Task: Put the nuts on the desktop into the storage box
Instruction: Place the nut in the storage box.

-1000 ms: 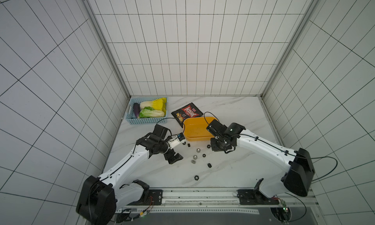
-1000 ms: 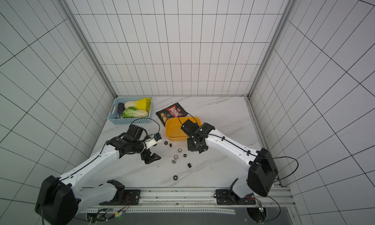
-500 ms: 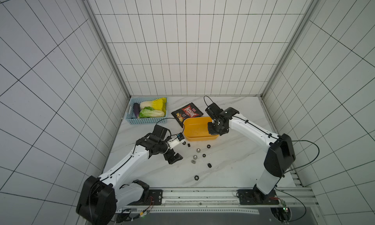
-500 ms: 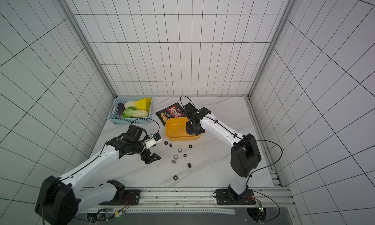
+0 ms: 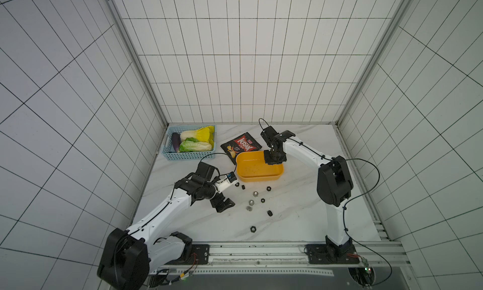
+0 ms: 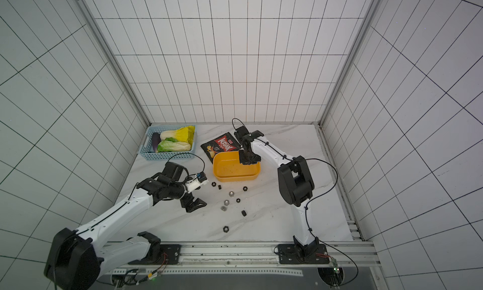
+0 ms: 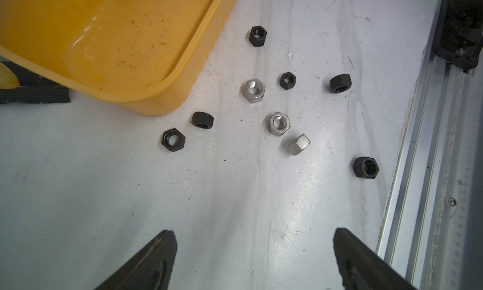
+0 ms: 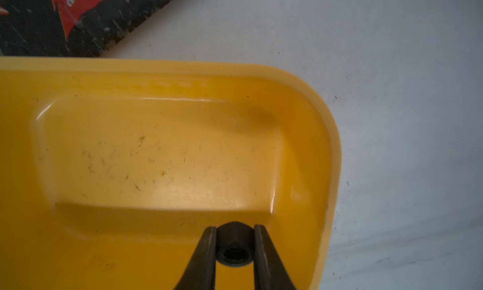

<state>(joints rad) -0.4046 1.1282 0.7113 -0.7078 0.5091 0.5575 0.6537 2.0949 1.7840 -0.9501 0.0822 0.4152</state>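
Observation:
The yellow storage box (image 5: 257, 169) (image 6: 232, 169) sits mid-desktop with nothing on its floor. My right gripper (image 5: 273, 160) (image 6: 249, 160) hangs over its far right corner. In the right wrist view this gripper (image 8: 234, 229) is shut on a black nut (image 8: 234, 245) above the box floor (image 8: 156, 158). Several nuts lie loose on the white desktop (image 5: 292, 218) in front of the box, black ones (image 5: 268, 188) (image 7: 173, 140) and three silver ones (image 5: 251, 202) (image 7: 255, 90). My left gripper (image 5: 224, 206) (image 7: 254, 236) is open, empty, left of the nuts.
A light blue basket (image 5: 188, 156) of vegetables stands at the back left. A black and red chip bag (image 5: 241, 146) lies behind the box, touching it. The right arm's elbow (image 5: 334, 184) rises right of the nuts. An aluminium rail (image 5: 261, 252) runs along the front edge.
The right arm has swung from the loose nuts back to above the storage box, carrying a black nut. The left arm has stayed still.

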